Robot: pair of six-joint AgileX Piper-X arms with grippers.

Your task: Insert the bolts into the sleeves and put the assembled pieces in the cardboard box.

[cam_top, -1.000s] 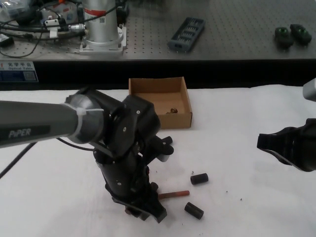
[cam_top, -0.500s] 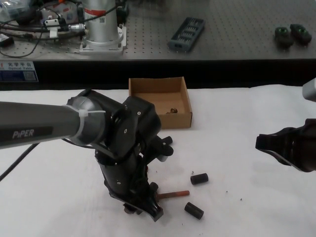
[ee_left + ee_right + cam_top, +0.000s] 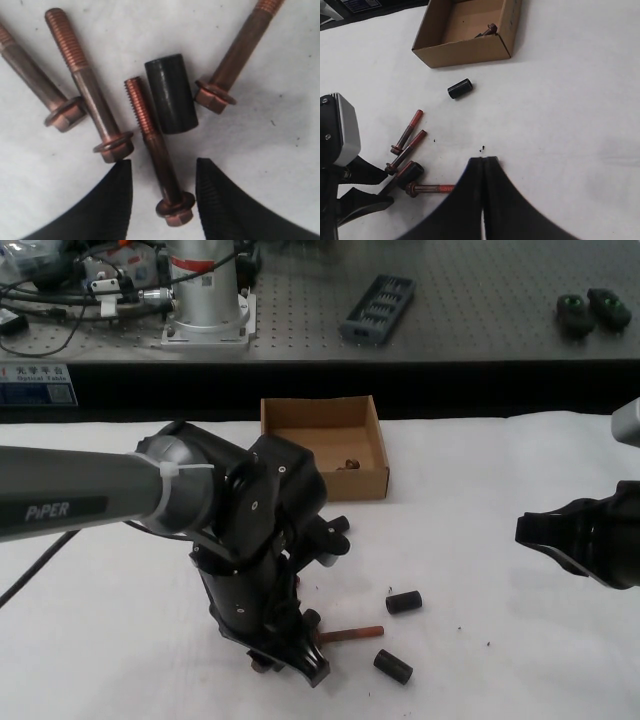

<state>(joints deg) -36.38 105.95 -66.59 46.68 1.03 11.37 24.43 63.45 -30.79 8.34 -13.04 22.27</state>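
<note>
**Left gripper spread over a bolt; right gripper closed and off to the side**

High view, with 12 o'clock pointing away from the arms. The box (image 3: 320, 485) sits on the white sheet (image 3: 480, 460) at the far middle. A coppery piece (image 3: 350, 463) lies in its near right corner. The left gripper (image 3: 288, 668) points down at the sheet at about 7 o'clock from the box. A side bolt (image 3: 352, 632) lies at its 2 o'clock, with one end hidden behind the gripper. The far sleeve (image 3: 403, 601) is also at 2 o'clock, farther out. The near sleeve (image 3: 393, 666) lies at 3 o'clock, just past the side bolt. The right gripper (image 3: 522, 530) hangs at 4 o'clock from the box, well apart from the parts, its tip pointing toward 9 o'clock.

Left wrist view. The left fingers (image 3: 107, 205) stand spread and hold nothing. The middle bolt (image 3: 159, 160) lies lengthwise between them, and its head is set back from the fingertips. A black sleeve (image 3: 171, 95) lies on its side just beside that bolt's threaded end. Two bolts (image 3: 85, 85) lie side by side on one flank. A fourth bolt (image 3: 240, 55) lies on the other flank, its head against the black sleeve.

Right wrist view. The right fingers (image 3: 470, 200) are pressed together with nothing between them, above bare sheet. Beyond them, bolts and one sleeve cluster by the left gripper. Another sleeve lies between that cluster and the box.
</note>
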